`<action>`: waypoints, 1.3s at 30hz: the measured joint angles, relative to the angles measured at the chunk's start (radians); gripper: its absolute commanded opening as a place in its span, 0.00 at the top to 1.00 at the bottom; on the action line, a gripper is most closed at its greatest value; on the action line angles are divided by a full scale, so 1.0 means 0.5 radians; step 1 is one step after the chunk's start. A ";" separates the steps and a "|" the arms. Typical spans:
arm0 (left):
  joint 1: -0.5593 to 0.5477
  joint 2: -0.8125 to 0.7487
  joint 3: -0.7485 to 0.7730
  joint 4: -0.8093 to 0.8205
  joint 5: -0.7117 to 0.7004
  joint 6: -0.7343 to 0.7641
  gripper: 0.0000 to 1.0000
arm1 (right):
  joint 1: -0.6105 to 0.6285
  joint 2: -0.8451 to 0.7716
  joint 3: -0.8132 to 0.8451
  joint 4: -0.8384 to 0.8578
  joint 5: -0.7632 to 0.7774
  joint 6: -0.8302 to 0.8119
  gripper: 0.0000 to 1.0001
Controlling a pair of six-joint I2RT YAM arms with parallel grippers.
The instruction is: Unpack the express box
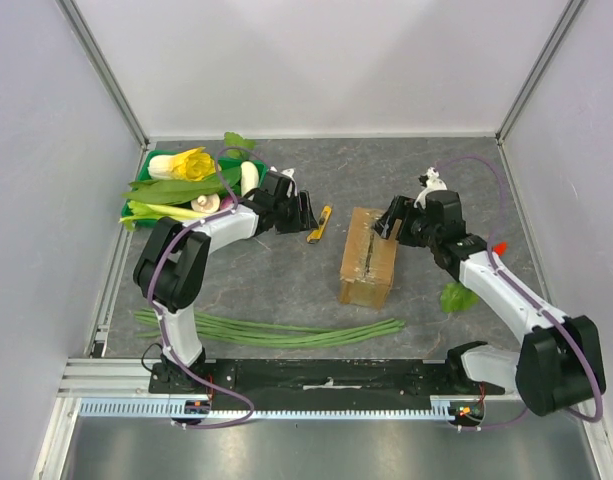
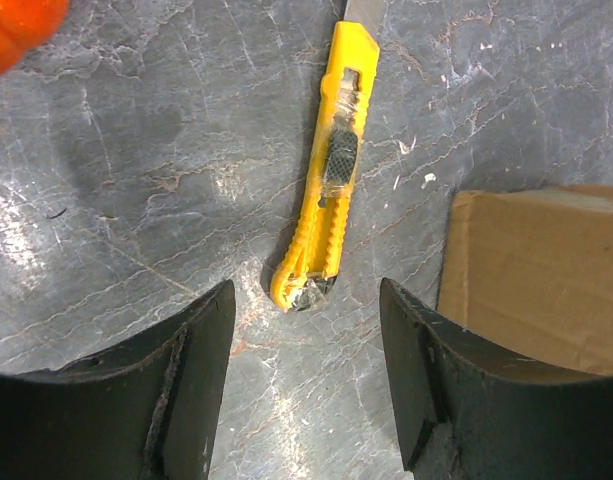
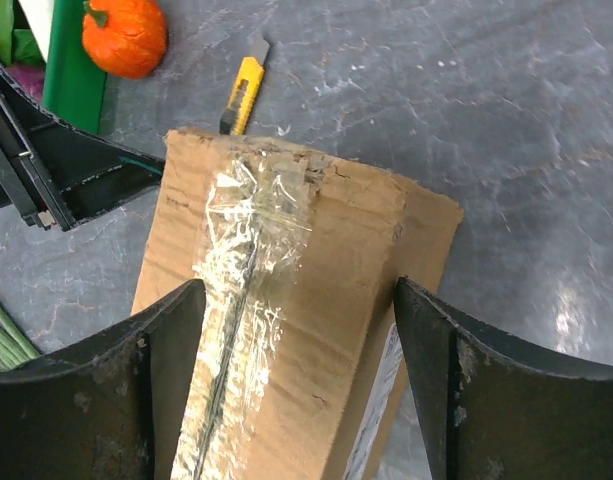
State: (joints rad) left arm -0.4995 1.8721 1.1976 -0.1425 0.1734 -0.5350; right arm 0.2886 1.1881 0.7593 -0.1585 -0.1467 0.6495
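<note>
Bright even light, soft shadows; express box [image 3: 356, 270] tape [image 3: 248, 235] glares.

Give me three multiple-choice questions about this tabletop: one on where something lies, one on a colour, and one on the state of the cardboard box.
1. Where is the utility knife?
A. On the table, beside the express box
B. On top of the box
C. Hanging off the table edge

2. What colour is the knife's body?
A. Red
B. Blue
C. Yellow

3. How do the box's top flaps stand?
A. Folded wide open
B. Closed, with clear tape over the seam
C. Torn off

Answers:
1 A, the knife lies flat on the grey surface, apart from the box.
2 C, the left wrist view shows a yellow casing.
3 B, the right wrist view shows crinkled tape along the shut seam.
</note>
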 measured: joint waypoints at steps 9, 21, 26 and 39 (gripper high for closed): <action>0.040 0.080 0.019 0.078 0.096 0.001 0.34 | -0.036 0.389 0.097 0.285 -0.274 -0.104 0.20; 0.047 0.134 0.060 0.156 0.291 0.134 0.33 | -0.036 0.153 0.578 -0.092 0.105 -0.164 0.11; 0.034 0.200 0.086 0.143 0.257 0.271 0.33 | -0.036 0.100 0.603 -0.191 0.147 -0.163 0.11; -0.153 0.434 0.423 0.034 -0.123 0.595 0.44 | -0.036 -0.023 0.516 -0.417 0.245 -0.150 0.11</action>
State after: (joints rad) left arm -0.5758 2.0892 1.4090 -0.1253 0.1120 -0.2375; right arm 0.2707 1.1767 1.0172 -0.3672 -0.0242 0.5743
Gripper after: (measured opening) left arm 0.644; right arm 0.891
